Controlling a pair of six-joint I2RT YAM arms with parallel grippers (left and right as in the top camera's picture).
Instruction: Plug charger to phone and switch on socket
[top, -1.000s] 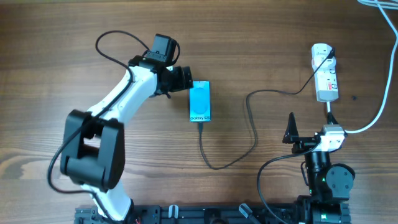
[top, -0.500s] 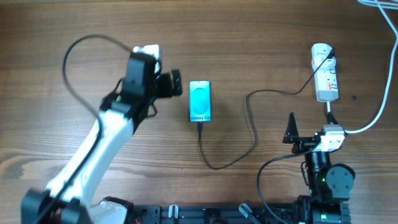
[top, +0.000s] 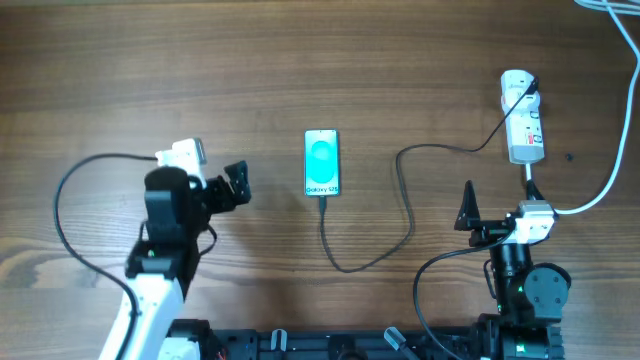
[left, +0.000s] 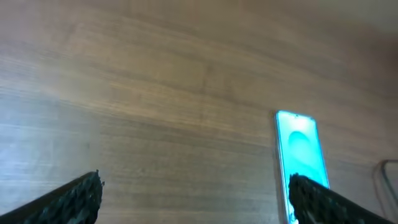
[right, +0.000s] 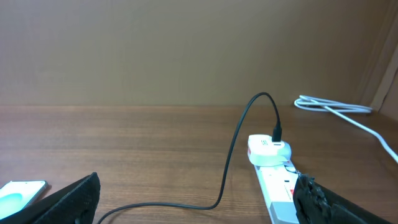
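Phone (top: 321, 162) lies mid-way across the table (top: 400, 60), charger (top: 405, 200) plugged into its near end and looping right to the socket (top: 523, 118) (thick white lead (top: 612, 165) beside it). Left gripper (top: 238, 185) and right gripper (right: 196, 190) gape wide, holding nothing.

The right wrist view's bottom edge crops the socket (right: 275, 185).

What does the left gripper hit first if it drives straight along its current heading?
Likely the bare table left of the phone: the open left gripper points forward and down toward it. In the wrist view the phone sits off-centre by one finger, so that finger may clip it. Height is unclear.
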